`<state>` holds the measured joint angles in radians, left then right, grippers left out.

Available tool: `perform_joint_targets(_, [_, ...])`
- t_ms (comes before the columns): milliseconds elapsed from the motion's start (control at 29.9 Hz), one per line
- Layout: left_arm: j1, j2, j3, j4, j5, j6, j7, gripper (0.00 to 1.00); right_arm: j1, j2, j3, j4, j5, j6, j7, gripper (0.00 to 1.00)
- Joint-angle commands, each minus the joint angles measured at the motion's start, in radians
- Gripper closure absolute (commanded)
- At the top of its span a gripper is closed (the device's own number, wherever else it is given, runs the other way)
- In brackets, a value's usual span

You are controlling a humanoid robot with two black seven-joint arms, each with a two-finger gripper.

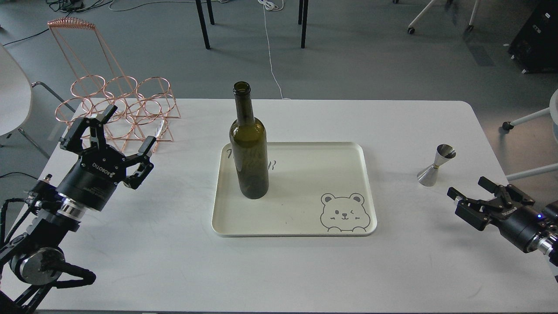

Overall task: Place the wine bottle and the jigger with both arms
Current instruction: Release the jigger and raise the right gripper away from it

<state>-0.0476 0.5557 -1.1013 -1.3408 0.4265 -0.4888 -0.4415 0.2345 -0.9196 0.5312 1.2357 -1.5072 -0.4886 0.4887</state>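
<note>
The dark olive-green wine bottle (249, 148) stands upright on the left part of the cream tray (305, 218). The steel jigger (436, 165) stands upright on the white table, right of the tray. My left gripper (126, 128) is open and empty over the table's left side, near the copper rack, well left of the bottle. My right gripper (471, 188) is open and empty, low over the table to the lower right of the jigger, apart from it.
A copper wire bottle rack (117, 104) stands at the table's back left, just behind my left gripper. The tray has a bear drawing (345, 212) at its front right corner. The table's right edge (492, 144) is near the jigger.
</note>
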Motion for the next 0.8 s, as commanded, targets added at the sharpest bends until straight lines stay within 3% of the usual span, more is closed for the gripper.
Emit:
perform_joint_targets(0, [0.0, 0.0, 0.0, 0.002, 0.0, 0.0, 0.0, 0.02, 0.031, -0.094, -0.004, 0.23, 0.281, 0.0, 0.0, 0.03])
perform_joint_targets(67, [0.0, 0.0, 0.0, 0.0, 0.0, 0.0, 0.0, 0.02, 0.09, -0.131, -0.004, 0.313, 0.427, 0.013, 0.0, 0.03])
perform_joint_targets(234, [0.0, 0.004, -0.005, 0.002, 0.0, 0.0, -0.008, 0.02, 0.276, -0.133, 0.004, 0.357, 0.767, 0.365, 0.0, 0.03])
perform_joint_targets(402, [-0.002, 0.021, -0.009, 0.0, 0.009, 0.0, -0.036, 0.02, 0.405, -0.052, 0.006, 0.305, 1.117, 0.622, 0.0, 0.02])
perform_joint_targets(469, [-0.002, 0.032, -0.011, 0.0, 0.014, 0.0, -0.047, 0.02, 0.439, 0.051, 0.006, 0.239, 1.24, 0.691, 0.0, 0.02])
perform_joint_targets(603, [0.009, 0.056, -0.026, -0.049, 0.047, 0.0, -0.047, 0.02, 0.445, 0.318, 0.007, -0.014, 1.314, 0.716, -0.002, 0.01])
perform_joint_targets(770, [0.054, 0.121, -0.078, -0.173, 0.275, 0.0, -0.047, 0.02, 0.402, 0.47, 0.026, -0.257, 1.319, 0.867, -0.002, 0.01])
